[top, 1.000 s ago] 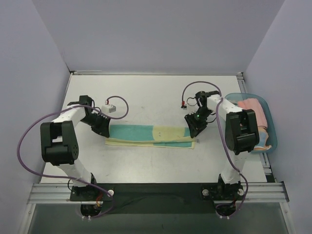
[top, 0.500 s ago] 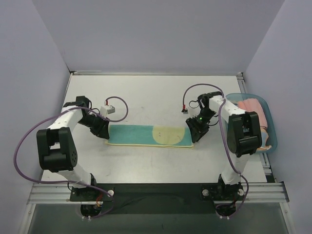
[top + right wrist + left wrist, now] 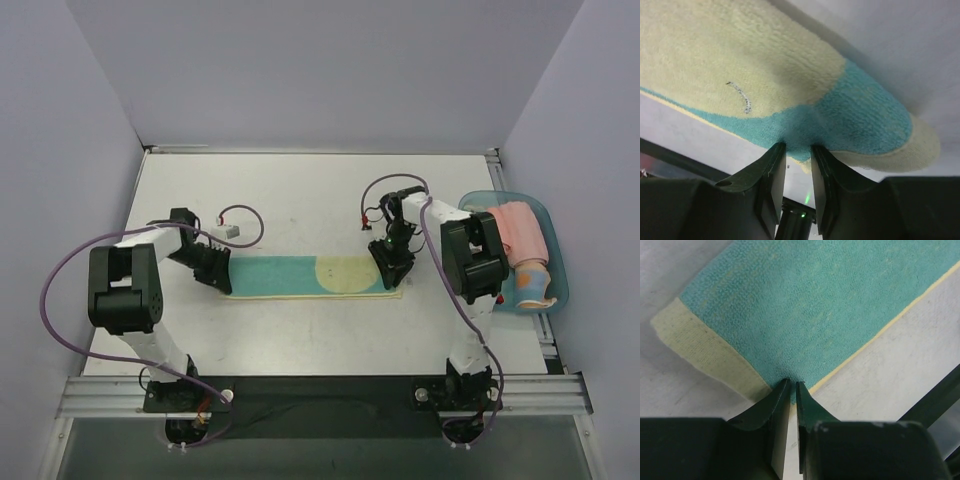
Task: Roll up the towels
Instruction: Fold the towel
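Since each wrist camera sits right behind its own fingers, the tool bodies show only as dark blurred blocks along the bottom edge.

Left tool (image 3: pixel 791 385): black tapered fingers pressed nearly together with a thin slit between them. They pinch the near edge of the long teal-and-cream terry cloth towel (image 3: pixel 810 310) close to its corner. What sits between the tips is hidden. The towel has a cream woven end band, teal nap and thin cream piping along the side, and here it lies flat on the off-white matte table (image 3: pixel 900 365).

Right tool (image 3: pixel 799 147): fingers part open around a pucker of teal pile at the towel's other end. The fabric bunches at the tips, the rounded cream corner sags to the right, and the rest is cut off at the left. There is a small dark thread or mark on the cream patch, can't tell which.

Top camera: left tool (image 3: pixel 218 274) and right tool (image 3: pixel 388 272) sit at opposite ends of the towel (image 3: pixel 300 275). It is stretched as a strip across mid table (image 3: pixel 300 190), with a cream circle right of centre. The tool tips are too small to resolve there.

Far right, a translucent blue plastic tray (image 3: pixel 556 250) holds a folded pink towel (image 3: pixel 520 228) and a pale rolled item (image 3: pixel 535 287), detail unclear.
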You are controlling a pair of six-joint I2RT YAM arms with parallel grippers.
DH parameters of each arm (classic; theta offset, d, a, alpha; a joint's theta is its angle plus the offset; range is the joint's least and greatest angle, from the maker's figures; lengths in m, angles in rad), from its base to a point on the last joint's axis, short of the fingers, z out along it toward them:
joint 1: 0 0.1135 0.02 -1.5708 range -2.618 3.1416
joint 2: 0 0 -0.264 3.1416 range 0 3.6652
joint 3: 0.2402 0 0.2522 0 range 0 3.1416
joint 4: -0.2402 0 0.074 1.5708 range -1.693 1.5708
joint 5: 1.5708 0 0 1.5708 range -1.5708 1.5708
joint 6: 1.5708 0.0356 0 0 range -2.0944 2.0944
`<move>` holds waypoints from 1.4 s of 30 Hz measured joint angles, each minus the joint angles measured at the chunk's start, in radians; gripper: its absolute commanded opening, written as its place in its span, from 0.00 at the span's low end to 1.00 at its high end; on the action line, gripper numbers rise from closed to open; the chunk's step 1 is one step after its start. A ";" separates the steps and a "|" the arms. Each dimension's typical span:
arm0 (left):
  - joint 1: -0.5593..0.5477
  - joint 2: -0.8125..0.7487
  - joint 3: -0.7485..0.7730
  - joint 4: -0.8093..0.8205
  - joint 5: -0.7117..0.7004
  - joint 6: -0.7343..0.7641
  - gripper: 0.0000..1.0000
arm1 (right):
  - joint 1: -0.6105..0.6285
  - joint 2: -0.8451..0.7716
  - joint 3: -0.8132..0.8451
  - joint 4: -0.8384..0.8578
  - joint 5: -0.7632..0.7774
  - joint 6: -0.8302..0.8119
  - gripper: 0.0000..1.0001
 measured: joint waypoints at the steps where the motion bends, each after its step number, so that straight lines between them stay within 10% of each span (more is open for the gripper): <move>1: 0.000 0.006 -0.003 0.002 0.002 -0.023 0.21 | -0.004 0.016 0.030 -0.005 0.019 0.001 0.28; 42: 0.137 0.263 0.163 0.272 0.290 -0.484 0.17 | -0.222 0.345 0.526 0.030 -0.410 0.175 0.23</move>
